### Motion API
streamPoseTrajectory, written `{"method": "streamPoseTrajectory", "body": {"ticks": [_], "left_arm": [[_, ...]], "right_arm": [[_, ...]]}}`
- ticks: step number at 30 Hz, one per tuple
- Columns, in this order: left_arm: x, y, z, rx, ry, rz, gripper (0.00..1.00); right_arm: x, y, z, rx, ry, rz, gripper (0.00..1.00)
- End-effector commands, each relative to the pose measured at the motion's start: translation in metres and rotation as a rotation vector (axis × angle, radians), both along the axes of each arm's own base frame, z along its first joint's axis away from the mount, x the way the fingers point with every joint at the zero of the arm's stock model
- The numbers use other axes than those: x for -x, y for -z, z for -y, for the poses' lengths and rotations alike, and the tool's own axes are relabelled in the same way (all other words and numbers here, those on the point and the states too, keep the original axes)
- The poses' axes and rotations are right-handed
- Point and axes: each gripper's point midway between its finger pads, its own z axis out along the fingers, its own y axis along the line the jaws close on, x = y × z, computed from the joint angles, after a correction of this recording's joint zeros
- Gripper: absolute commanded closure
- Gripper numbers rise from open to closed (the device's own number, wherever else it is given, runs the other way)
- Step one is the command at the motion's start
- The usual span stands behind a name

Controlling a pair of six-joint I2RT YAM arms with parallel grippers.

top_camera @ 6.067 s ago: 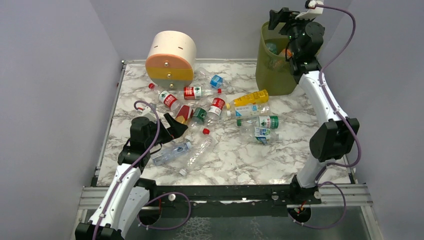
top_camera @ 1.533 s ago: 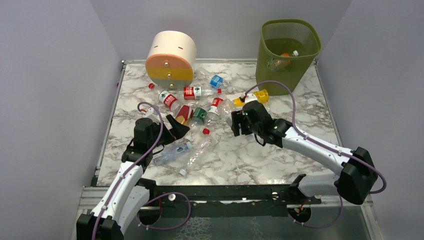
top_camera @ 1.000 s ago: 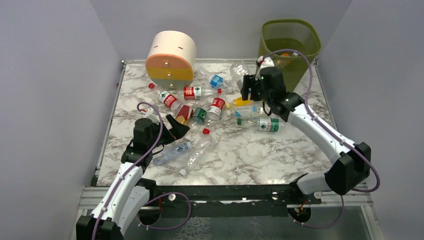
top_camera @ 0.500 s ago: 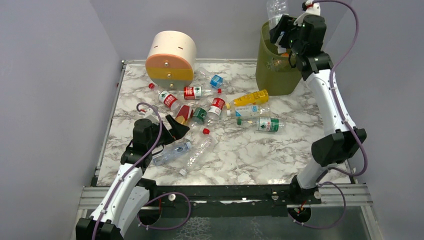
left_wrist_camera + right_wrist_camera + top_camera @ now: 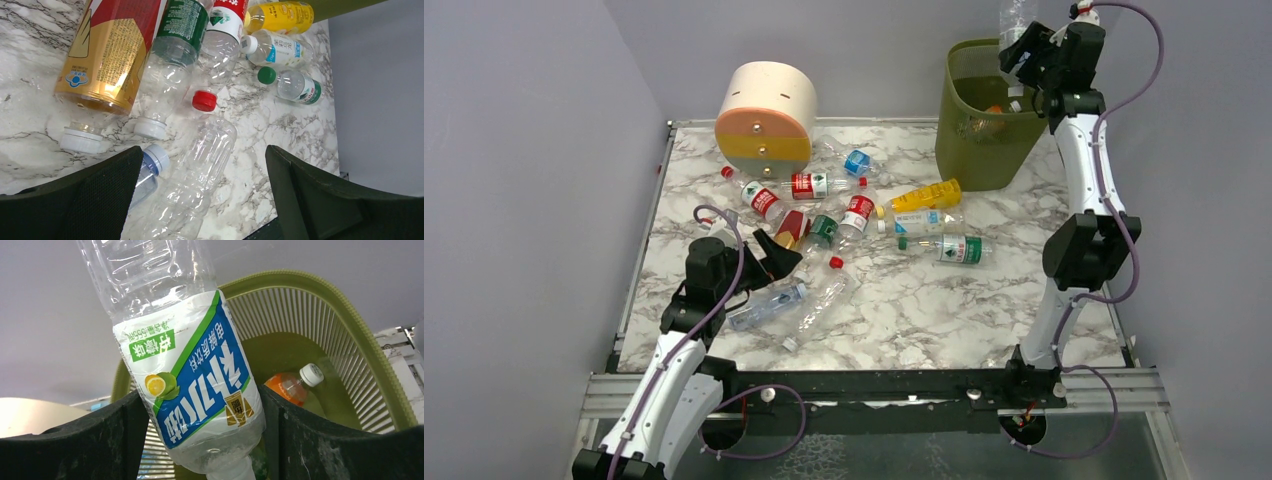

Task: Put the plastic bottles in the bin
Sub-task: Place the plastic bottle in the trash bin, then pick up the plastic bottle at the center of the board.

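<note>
My right gripper (image 5: 200, 410) is shut on a clear plastic bottle (image 5: 192, 365) with a blue-and-white label, held cap down. It hangs over the far right rim of the olive-green bin (image 5: 984, 150), where the same bottle (image 5: 1016, 15) sticks up above the right gripper (image 5: 1029, 50). An orange bottle (image 5: 290, 386) lies inside the bin (image 5: 350, 335). Several more bottles (image 5: 844, 215) lie scattered on the marble table. My left gripper (image 5: 202, 160) stands open low over a clear crumpled bottle (image 5: 200, 175), touching nothing; in the top view the left gripper (image 5: 779, 258) sits at the pile's near left.
A cream, orange and yellow round drawer box (image 5: 766, 115) stands at the back left. Beside the left fingers lie a blue-collared bottle (image 5: 150, 167), a gold-labelled bottle (image 5: 110, 55) and a green-labelled one (image 5: 167, 75). Grey walls close in both sides.
The right arm has lifted the blue-labelled bottle from the table up to the bin and carried it further right over the rim. The left arm has stayed put.
</note>
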Motion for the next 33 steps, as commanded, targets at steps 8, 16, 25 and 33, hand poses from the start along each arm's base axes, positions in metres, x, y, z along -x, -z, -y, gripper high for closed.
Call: {"method": "streamPoseTrajectory", "body": {"ticks": [8,16,25,33], "left_arm": [[-0.003,-0.015,-0.003,-0.021,-0.011,0.031,0.01],[-0.006,-0.01,-0.004,-0.027,-0.017,0.021,0.01],[-0.011,-0.002,-0.001,-0.025,-0.009,0.01,0.01],[-0.014,-0.001,0.001,-0.021,-0.002,0.012,0.01]], "right_arm": [[-0.006,-0.018,-0.007,-0.049,-0.062,0.036,0.04],[0.051,-0.054,-0.012,-0.017,-0.078,0.081,0.02],[0.129,0.008,-0.037,-0.04,-0.159,-0.037,0.02],[0.168,0.069,-0.052,-0.022,-0.195,-0.162,0.02]]}}
